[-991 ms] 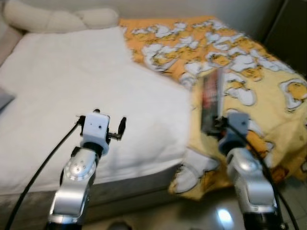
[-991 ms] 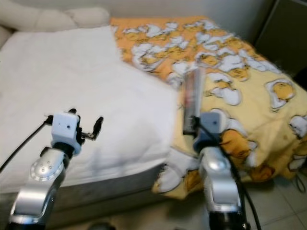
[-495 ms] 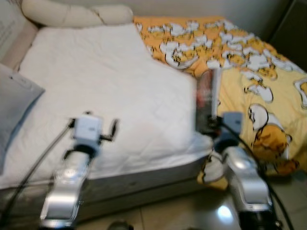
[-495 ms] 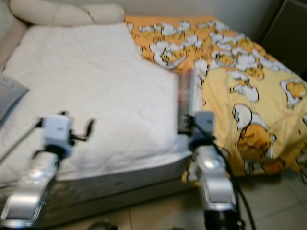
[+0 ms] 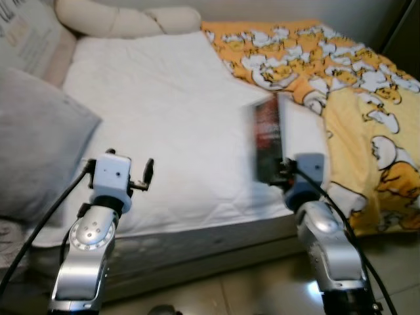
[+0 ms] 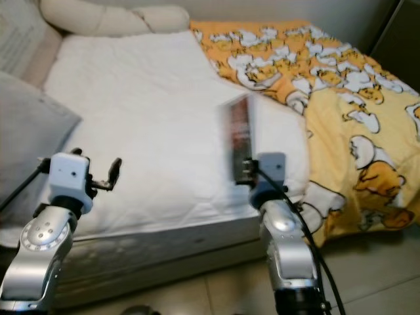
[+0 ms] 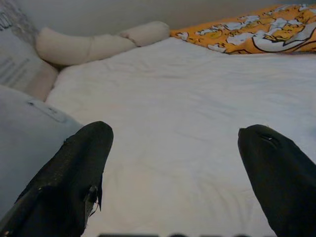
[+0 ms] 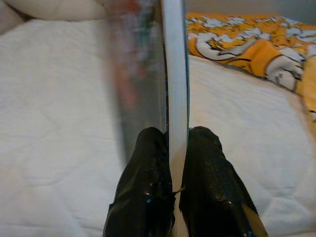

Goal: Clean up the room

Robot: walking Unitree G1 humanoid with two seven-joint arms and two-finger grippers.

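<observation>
A big bed [image 5: 197, 125] with a white sheet takes up most of the room. A long cream pillow [image 5: 125, 20] lies at its far end, next to a pale wall [image 7: 148, 12]. A grey cushion [image 5: 33, 144] sits on the left side. A yellow blanket [image 5: 354, 85] with cartoon pictures covers the right side and hangs over the edge. The floor [image 5: 249, 289] is shiny tile with a bright spot of light.

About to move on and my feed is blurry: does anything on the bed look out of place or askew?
The yellow cartoon-print blanket is askew: it covers just the bed's right side and spills over the edge toward the floor, leaving the white mattress bare. The right gripper is clamped on a thin book, carried above the mattress. The left gripper is open, empty.
</observation>
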